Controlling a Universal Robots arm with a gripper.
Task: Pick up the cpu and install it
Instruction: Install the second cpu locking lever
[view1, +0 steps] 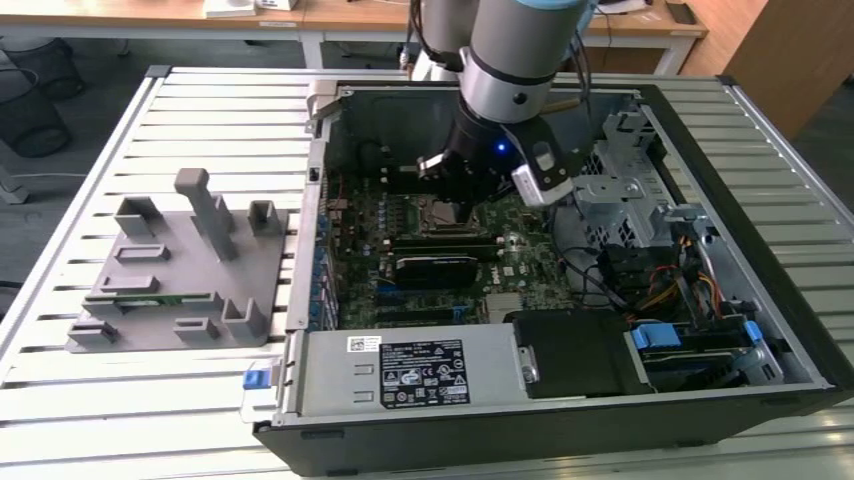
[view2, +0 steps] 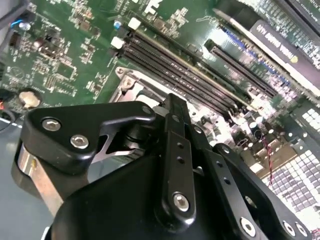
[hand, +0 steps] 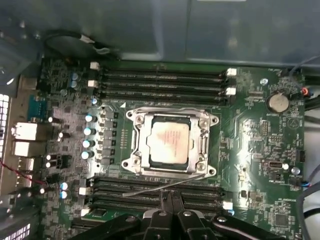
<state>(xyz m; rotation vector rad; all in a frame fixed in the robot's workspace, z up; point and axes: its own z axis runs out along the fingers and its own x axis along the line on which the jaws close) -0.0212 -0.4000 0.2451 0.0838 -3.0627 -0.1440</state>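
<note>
As it is being viewed in the first wrist view, the cpu (hand: 170, 144) is lying flat within the socket frame (hand: 171, 145) at frame centre, between memory slots (hand: 162, 82) on the motherboard (hand: 260, 145). The claw (hand: 170, 200), at lower centre, is appearing pressed together and is holding nothing. Item judged light, rigid, fragile underneath; edges are being recommended for gripping.

Silver-grey arm (view1: 514, 60) with blue-lit black wrist; black, silver-screwed tool (view2: 172, 150).
</note>
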